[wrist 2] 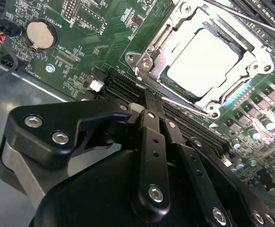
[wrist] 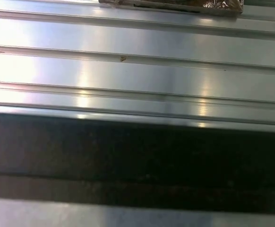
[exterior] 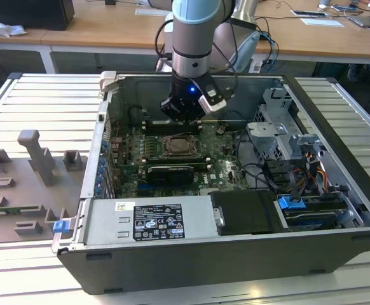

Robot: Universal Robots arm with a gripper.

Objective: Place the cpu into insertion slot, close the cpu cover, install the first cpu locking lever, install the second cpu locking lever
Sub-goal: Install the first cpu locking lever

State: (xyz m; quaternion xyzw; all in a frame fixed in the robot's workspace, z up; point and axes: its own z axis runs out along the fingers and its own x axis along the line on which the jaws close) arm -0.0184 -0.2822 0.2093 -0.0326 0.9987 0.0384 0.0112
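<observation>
Closed and empty is how I read the jaws: in the second wrist view the gripper (wrist 2: 147,111) has its black fingers (wrist 2: 151,142) pressed side by side with nothing between them, their tips over the long black slots (wrist 2: 123,87) just beside the socket. From the task's thing outward: the cpu (wrist 2: 204,61) already lies flat in the insertion slot (wrist 2: 196,56), its pale metal top showing through the window of the cpu cover (wrist 2: 168,35), which lies down flat around it. A thin lever rod (wrist 2: 251,19) runs along one side of the frame; I cannot tell whether it is latched. Green motherboard (wrist 2: 71,52) surrounds the socket, with a round coin battery (wrist 2: 41,34) well apart from it. White lettering is printed on the board, but I cannot make it out. In the exterior view the arm (exterior: 194,38) comes straight down into the open computer case (exterior: 337,121), its wrist hanging just behind the socket (exterior: 180,146). A black label (exterior: 157,221) is on the power supply (exterior: 109,222) at the near wall; its text is too small for me to read. In the first wrist view I see ribbed silvery metal (wrist: 137,71) above a dark band
</observation>
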